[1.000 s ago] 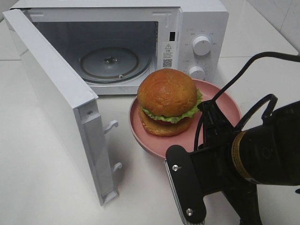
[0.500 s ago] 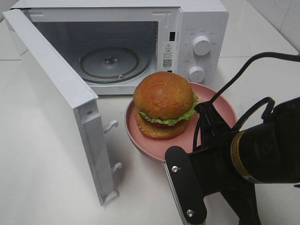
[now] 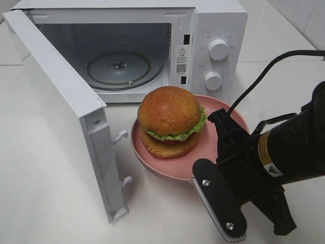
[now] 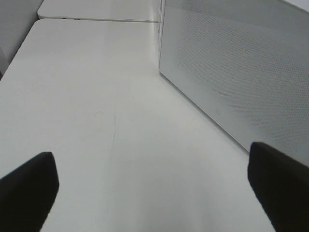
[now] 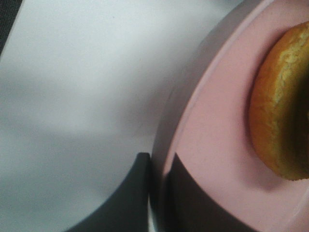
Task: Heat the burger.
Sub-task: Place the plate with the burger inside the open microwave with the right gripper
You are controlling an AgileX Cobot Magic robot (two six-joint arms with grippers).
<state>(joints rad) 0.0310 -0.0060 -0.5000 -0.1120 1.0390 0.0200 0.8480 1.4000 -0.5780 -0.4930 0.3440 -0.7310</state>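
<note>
The burger, with a golden-brown bun, green lettuce and a dark patty, sits on a pink plate in front of the open microwave. My right gripper is shut on the plate's right rim. In the right wrist view the gripper has its two dark fingers pinching the pink plate, with the burger close beyond. My left gripper stands open over bare table beside the microwave door and holds nothing. It is out of the exterior high view.
The microwave door swings out wide to the left of the plate, its latch hooks pointing toward it. A glass turntable lies inside the cavity. Two knobs sit on the panel right behind the plate.
The plate with the burger has shifted left and a little toward the front, carried by the right gripper. The right arm has dropped lower and turned. The left gripper's view is given only now.
</note>
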